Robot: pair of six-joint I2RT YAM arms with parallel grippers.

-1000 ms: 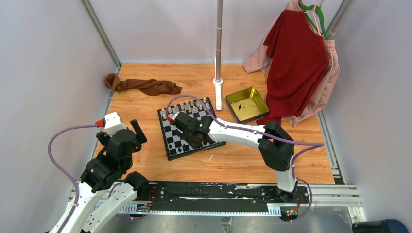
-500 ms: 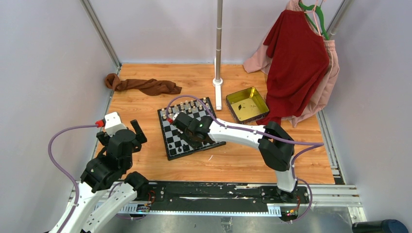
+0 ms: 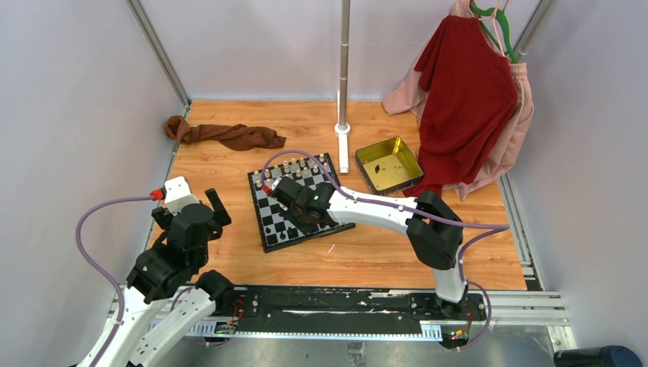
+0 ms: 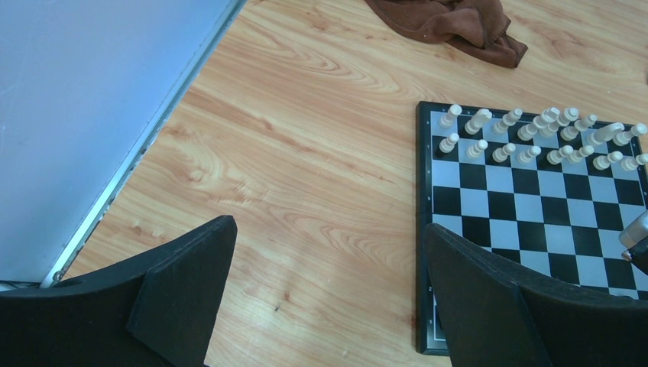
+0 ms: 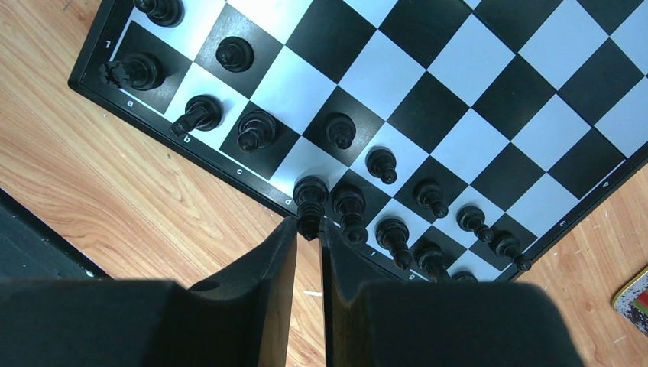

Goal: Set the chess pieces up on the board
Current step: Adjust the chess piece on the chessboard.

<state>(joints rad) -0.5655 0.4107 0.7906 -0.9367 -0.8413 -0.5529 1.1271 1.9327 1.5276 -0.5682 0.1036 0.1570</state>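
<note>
Evidently, the right gripper (image 5: 308, 226) was pinched on 1 tiny black chess piece (image 5: 309, 191) at the near edge of the small black-and-white checkered board (image 3: 269, 208); the left gripper (image 4: 328, 233) gaped wide, left of it.

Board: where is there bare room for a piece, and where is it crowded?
Bare: middle rows of the board, between the pale pieces and the black pieces. Crowded: both end rows, tightest around the right pincer. Also table between board and wall.
</note>
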